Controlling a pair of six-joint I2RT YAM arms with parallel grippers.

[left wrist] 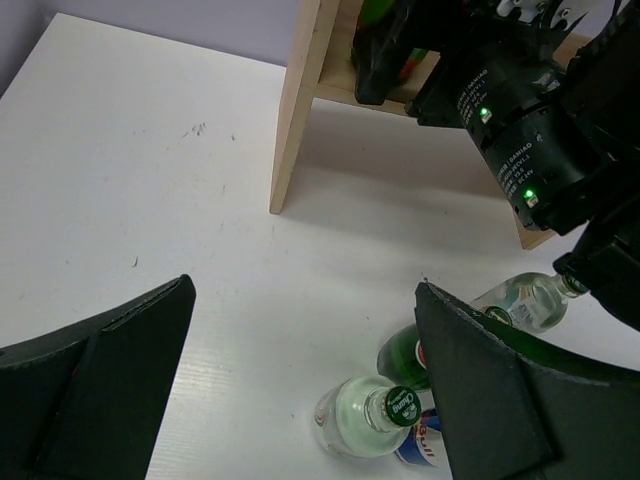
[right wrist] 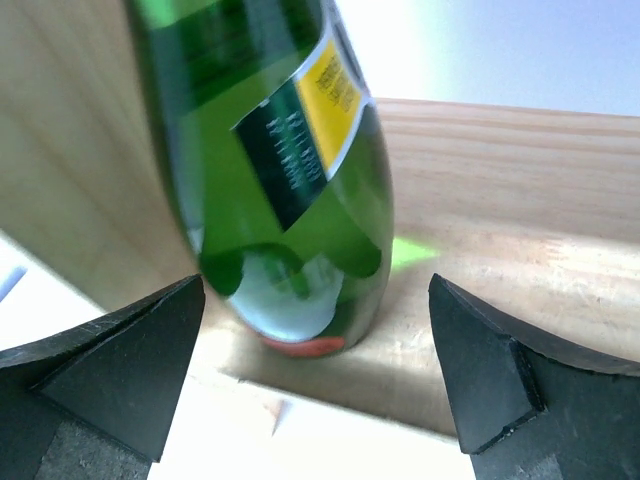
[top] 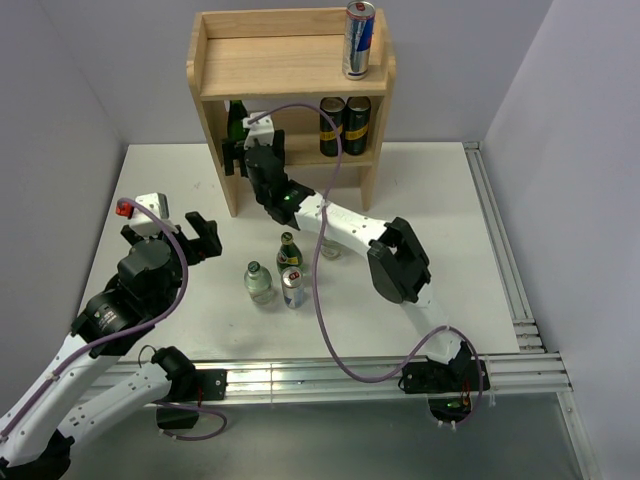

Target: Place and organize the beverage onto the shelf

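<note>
The wooden shelf (top: 268,60) stands at the back. A silver-and-blue can (top: 359,40) is on its top board at the right. A green bottle (top: 236,120) stands on the lower board by the left panel. My right gripper (top: 241,152) is open, one finger on each side of this bottle (right wrist: 290,180), without touching it. On the table stand a green bottle (top: 289,250), a clear bottle (top: 259,283), a can (top: 293,288) and a second clear bottle (top: 330,247) half hidden by the right arm. My left gripper (top: 168,232) is open and empty, left of them.
Two dark cans with gold labels (top: 345,125) stand on the lower board at the right. The right arm (top: 400,260) stretches across the table's middle. In the left wrist view the shelf's left panel (left wrist: 300,100) and the group of drinks (left wrist: 365,420) show.
</note>
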